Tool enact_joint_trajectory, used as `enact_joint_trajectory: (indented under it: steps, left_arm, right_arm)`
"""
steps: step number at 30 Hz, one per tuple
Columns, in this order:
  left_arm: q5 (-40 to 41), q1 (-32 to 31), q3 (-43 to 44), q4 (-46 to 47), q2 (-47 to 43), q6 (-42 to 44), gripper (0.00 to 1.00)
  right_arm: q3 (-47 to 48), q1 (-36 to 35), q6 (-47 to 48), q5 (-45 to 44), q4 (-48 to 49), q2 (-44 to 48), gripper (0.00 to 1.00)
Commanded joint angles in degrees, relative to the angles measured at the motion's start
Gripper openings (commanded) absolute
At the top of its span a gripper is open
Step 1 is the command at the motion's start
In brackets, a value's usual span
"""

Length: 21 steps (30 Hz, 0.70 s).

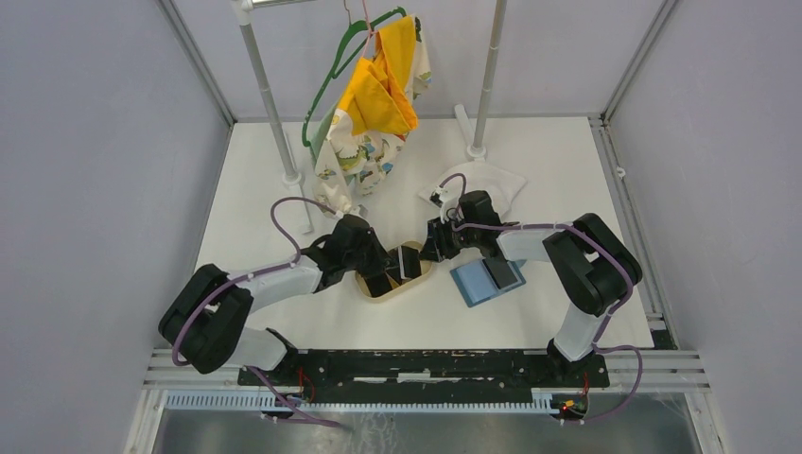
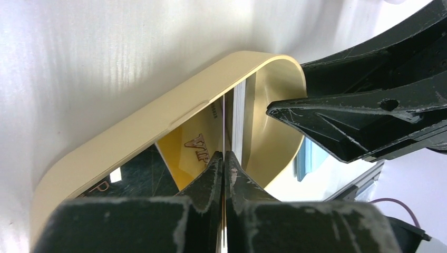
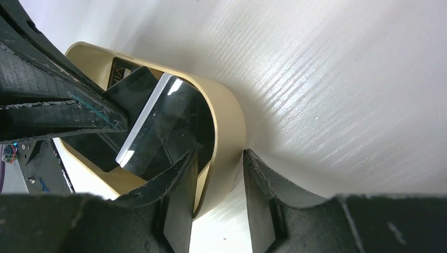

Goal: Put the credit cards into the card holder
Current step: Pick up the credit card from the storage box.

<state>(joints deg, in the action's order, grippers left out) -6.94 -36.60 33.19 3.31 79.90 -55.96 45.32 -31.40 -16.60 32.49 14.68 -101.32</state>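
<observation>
A tan oval tray (image 1: 416, 281) sits mid-table. My left gripper (image 1: 386, 274) reaches into it and is shut on a thin black credit card (image 2: 225, 121), seen edge-on in the left wrist view. In the right wrist view that card (image 3: 158, 124) stands tilted up off the tray floor. A second black card (image 2: 192, 142) with gold "VIP" lettering lies flat in the tray. My right gripper (image 3: 220, 153) straddles the tray's curved end wall (image 3: 229, 132), one finger inside and one outside, not yet closed on it. The blue card holder (image 1: 476, 284) lies right of the tray with a dark flat piece on it.
A clothes rack's two poles (image 1: 270, 104) stand at the back, with a green hanger carrying yellow and patterned garments (image 1: 378, 90). A white cloth (image 1: 496, 182) lies behind the right arm. Grey walls close in both sides.
</observation>
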Motion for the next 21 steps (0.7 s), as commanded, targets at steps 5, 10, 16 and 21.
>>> enact_joint_trajectory:
  steps: [5, 10, 16, 21]
  left_arm:
    - [6.63, 0.25, 2.12, -10.51, -7.37, 8.27, 0.02]
    - [7.61, 0.30, 2.52, -14.89, -14.04, 14.48, 0.02]
    - [1.03, 0.19, -0.10, -9.35, -23.61, 20.83, 0.02]
    - [-4.83, 0.19, -2.02, 1.22, -27.86, 22.65, 0.02]
  right_arm:
    - [2.49, -0.21, 6.87, -1.20, -2.63, 4.43, 0.45]
    - [3.81, -0.24, 14.64, -0.20, -6.26, 8.68, 0.49]
    - [6.24, -0.06, 29.66, 3.91, -13.16, 14.87, 0.52]
    - [8.79, 1.13, 43.36, 7.40, -20.80, 22.11, 0.55]
